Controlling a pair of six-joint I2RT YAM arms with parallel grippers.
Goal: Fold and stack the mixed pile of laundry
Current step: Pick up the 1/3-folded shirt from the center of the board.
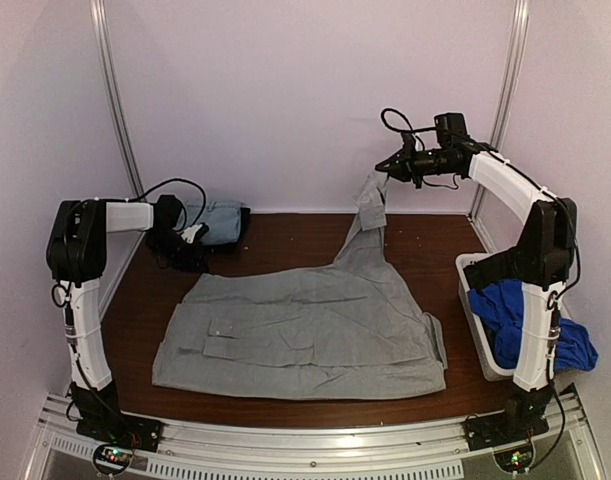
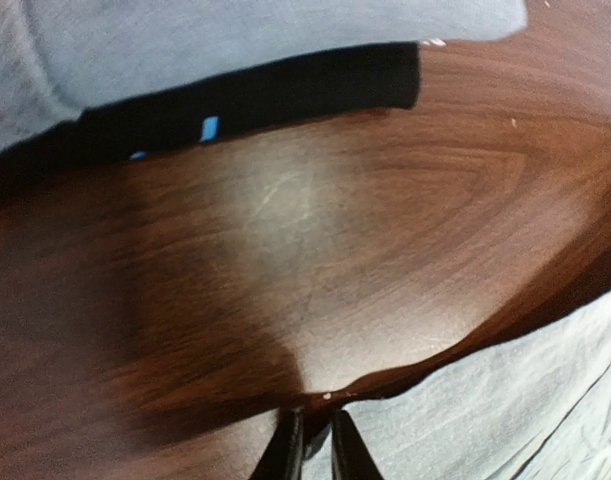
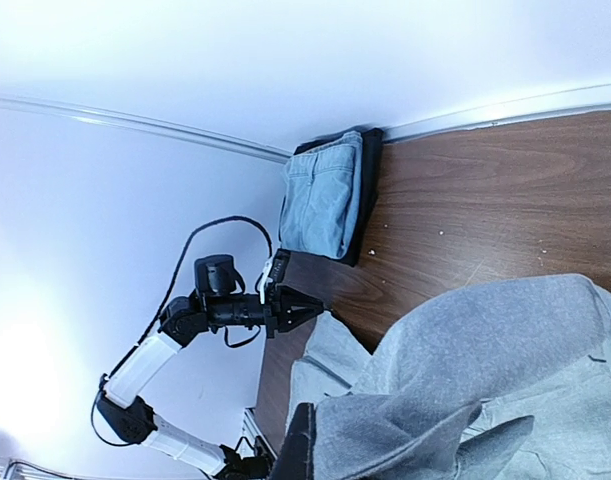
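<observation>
Left gripper [image 2: 315, 430]: it is low at the far left corner of the grey garment [image 1: 305, 330]. Its fingers stand nearly together at the cloth edge. We cannot tell whether cloth is between them.
Folded stack [image 1: 220, 220]: a light blue piece lies folded on a dark piece, at the back left of the table [image 1: 285, 240], against the wall. We count these two as done.
Grey garment: it is spread mostly flat in the middle of the table, with no fold in it yet. One far part rises from it toward the right arm.
Right gripper [image 1: 388, 172]: it is raised above the far right of the table and closed on that lifted part, which hangs from it down to the rest of the garment.
White bin [image 1: 472, 320]: it stands at the right edge of the table, beside the right arm.
Blue piece [image 1: 505, 305]: it lies crumpled in the bin and hangs over the bin's right side, not folded.
Progress: in our judgement the task is about half done. The grey garment is now in hand.
Left to do: we think the grey garment must be folded and stacked, then the blue piece.
</observation>
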